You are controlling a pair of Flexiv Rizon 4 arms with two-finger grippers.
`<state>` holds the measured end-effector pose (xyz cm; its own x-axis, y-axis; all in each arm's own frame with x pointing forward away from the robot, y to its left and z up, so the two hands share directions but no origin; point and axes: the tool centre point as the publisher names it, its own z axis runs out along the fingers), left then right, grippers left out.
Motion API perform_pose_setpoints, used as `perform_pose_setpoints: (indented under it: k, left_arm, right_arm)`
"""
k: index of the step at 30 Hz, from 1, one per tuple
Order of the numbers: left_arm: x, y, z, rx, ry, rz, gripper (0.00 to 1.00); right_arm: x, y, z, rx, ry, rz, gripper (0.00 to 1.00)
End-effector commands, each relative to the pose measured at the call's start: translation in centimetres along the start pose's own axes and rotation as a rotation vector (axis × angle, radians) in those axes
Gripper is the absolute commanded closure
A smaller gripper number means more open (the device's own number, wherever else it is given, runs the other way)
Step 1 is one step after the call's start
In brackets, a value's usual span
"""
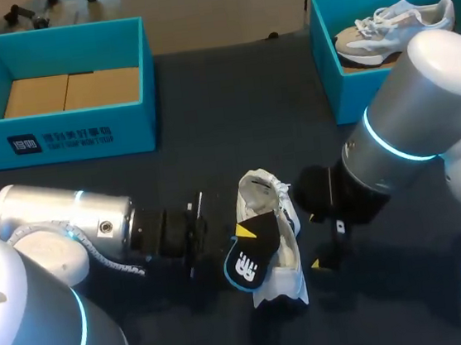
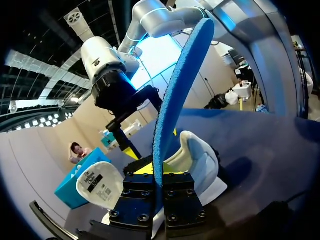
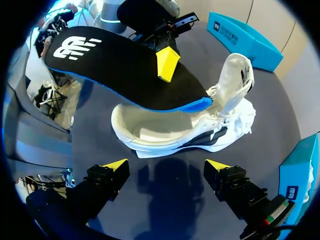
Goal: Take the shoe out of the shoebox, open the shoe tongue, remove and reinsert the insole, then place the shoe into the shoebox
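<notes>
Two shoeboxes: left box [image 1: 126, 130] holds cardboard [image 1: 71, 91], right box [image 1: 348, 96] holds a shoe [image 1: 389, 25].

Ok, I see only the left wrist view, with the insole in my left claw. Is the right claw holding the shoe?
Observer: No. The right claw is open and empty. The shoe lies ahead of it, untouched, below the insole.
Operator: And which shoebox is free for the shoe?
Observer: The left shoebox holds only cardboard. The right shoebox has a second shoe inside.
</notes>
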<state>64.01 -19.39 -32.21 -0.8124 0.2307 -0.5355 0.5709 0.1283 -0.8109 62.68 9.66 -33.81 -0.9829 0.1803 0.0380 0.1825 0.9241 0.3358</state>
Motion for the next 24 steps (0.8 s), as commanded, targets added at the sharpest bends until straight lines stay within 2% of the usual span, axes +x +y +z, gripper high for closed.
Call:
perform_pose_setpoints:
  k: [1,24]
  left_arm:
    - [0.0,-0.3,-0.1,-0.001,-0.004,0.004,1.0]
    - [1.7,-5.0,-0.5,0.017,-0.003,0.051,1.0]
  right_arm:
    - [0.1,0.0,0.1,0.001,-0.003,0.0,0.0]
    - [0.1,0.0,0.1,0.001,-0.003,0.0,0.0]
